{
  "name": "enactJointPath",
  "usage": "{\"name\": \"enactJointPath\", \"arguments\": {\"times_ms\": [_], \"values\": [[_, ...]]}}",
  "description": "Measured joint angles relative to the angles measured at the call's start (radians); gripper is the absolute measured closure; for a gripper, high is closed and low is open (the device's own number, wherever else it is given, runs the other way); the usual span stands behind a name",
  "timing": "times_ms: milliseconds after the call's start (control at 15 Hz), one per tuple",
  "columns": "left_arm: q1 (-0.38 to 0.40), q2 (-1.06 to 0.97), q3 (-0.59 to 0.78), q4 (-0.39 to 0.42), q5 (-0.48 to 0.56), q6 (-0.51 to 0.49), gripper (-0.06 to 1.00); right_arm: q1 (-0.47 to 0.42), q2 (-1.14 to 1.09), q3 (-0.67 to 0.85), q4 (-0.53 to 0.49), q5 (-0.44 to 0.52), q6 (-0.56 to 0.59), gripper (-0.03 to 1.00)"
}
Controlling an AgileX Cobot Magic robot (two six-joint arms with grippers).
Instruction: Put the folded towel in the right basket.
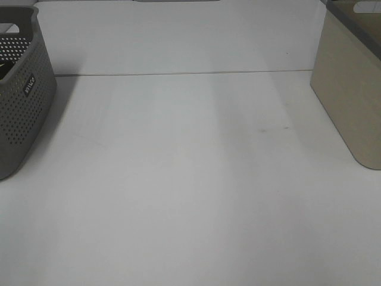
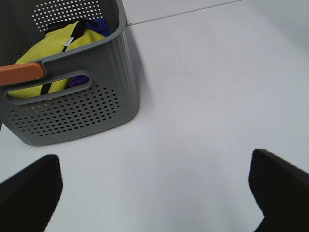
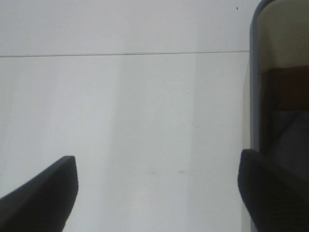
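Observation:
A yellow folded towel (image 2: 50, 48) with a black strap lies inside the grey perforated basket (image 2: 72, 111), next to a blue-purple cloth (image 2: 100, 24). This basket stands at the table's left edge in the exterior view (image 1: 24, 107). The beige right basket (image 1: 351, 95) stands at the right edge and also shows in the right wrist view (image 3: 254, 96). My left gripper (image 2: 155, 166) is open and empty over bare table near the grey basket. My right gripper (image 3: 158, 162) is open and empty beside the beige basket. Neither gripper shows in the exterior view.
An orange grip (image 2: 21, 73) sits on the grey basket's handle. Brown (image 3: 289, 87) and grey (image 3: 289, 142) shapes show inside the beige basket; I cannot tell what they are. The white table (image 1: 190, 179) lies between the baskets, with a seam line at the back.

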Motion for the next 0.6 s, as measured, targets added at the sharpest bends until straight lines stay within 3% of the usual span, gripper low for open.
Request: {"name": "enactJointPath", "arguments": {"times_ms": [267, 600], "values": [[0.000, 0.000, 0.000, 0.000, 0.000, 0.000, -0.04, 0.092, -0.090, 0.054, -0.106, -0.001, 0.041, 0.13], [0.000, 0.000, 0.000, 0.000, 0.000, 0.000, -0.04, 0.092, -0.400, 0.510, -0.178, -0.002, 0.056, 0.13]]}}
